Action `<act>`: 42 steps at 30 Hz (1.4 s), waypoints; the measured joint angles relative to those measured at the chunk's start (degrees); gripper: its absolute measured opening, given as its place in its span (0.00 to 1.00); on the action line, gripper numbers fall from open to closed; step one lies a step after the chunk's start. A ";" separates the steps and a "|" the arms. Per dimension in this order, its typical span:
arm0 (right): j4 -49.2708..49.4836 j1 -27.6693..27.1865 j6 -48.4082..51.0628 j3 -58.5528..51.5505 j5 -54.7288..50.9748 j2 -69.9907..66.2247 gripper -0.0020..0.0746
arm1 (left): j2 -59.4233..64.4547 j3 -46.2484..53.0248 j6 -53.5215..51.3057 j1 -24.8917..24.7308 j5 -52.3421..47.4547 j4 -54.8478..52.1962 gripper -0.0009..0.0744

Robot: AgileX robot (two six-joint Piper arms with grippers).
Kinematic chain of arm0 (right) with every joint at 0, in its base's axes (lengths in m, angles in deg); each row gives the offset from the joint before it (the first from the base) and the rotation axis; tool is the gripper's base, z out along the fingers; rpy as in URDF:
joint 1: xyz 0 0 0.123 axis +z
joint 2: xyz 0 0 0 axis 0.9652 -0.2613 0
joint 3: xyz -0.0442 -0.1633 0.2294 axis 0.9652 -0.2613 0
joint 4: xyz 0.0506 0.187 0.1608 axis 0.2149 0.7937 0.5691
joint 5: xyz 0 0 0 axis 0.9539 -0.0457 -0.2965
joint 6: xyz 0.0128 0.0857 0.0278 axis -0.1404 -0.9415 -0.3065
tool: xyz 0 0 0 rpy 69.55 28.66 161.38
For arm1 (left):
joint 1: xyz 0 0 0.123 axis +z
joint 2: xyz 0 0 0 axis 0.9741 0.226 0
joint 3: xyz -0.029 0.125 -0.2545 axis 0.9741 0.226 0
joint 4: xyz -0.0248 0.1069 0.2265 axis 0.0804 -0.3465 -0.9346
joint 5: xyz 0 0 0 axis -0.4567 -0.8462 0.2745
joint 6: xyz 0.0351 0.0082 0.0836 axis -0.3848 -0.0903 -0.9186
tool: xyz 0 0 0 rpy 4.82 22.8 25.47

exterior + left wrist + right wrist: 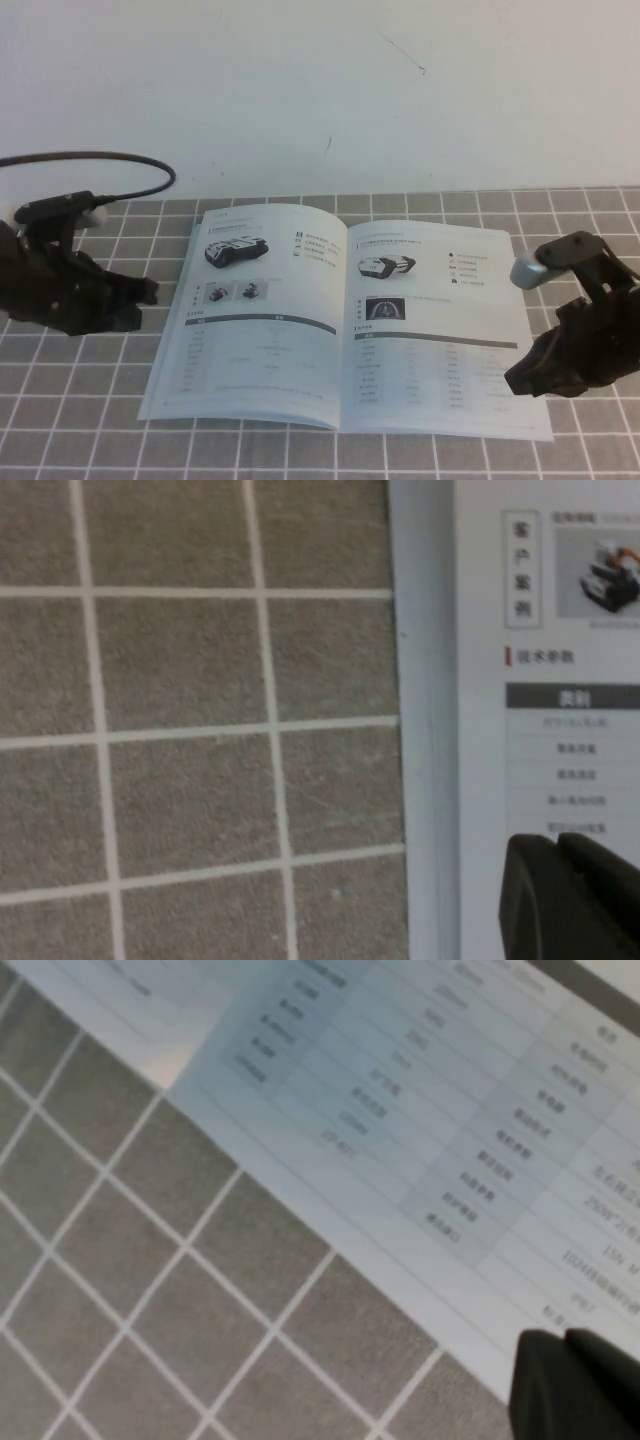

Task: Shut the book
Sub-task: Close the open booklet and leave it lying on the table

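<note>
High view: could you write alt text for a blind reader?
A thin white paper booklet lies open flat on a grey tiled table, pages showing photos and tables. The black left hand sits beside its left edge; the black right hand is at its right edge.

One book counted, lying open with two pages shown. Two hands noted: left hand at the book's left edge, right hand at its right edge. One tiled surface recorded. One black cable logged.
</note>
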 joint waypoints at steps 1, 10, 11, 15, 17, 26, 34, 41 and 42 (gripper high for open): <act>0.00 0.12 0.03 0.00 1.38 -1.24 0.02 | 1.67 -1.67 -0.76 1.13 -1.10 0.87 0.01; 0.24 0.91 0.36 5.35 4.69 -9.81 0.02 | 14.00 -13.21 -9.67 3.70 -10.57 6.67 0.01; 0.24 1.03 0.36 6.33 4.80 -10.92 0.02 | 15.14 -13.82 -9.67 3.28 -10.57 6.87 0.01; 0.24 1.25 0.36 9.95 4.00 -14.60 0.02 | 18.68 -15.59 -9.57 2.55 -10.06 7.12 0.01; 0.24 1.25 0.36 11.29 3.78 -15.89 0.02 | 19.57 -16.12 -9.45 2.37 -9.11 6.90 0.01; -0.27 1.25 0.36 12.00 3.52 -19.08 0.02 | 20.22 -16.60 -7.92 1.89 -5.09 2.84 0.01; -0.27 1.25 0.36 12.12 3.25 -19.52 0.02 | 20.69 -16.72 -5.04 0.58 -3.96 -3.92 0.01; -0.27 1.25 0.36 12.63 2.81 -20.27 0.02 | 21.05 -17.14 -5.00 -3.75 -1.59 -5.84 0.01; -0.27 1.25 0.36 12.77 2.56 -20.53 0.02 | 21.05 -17.14 -5.00 -4.41 -1.29 -6.05 0.01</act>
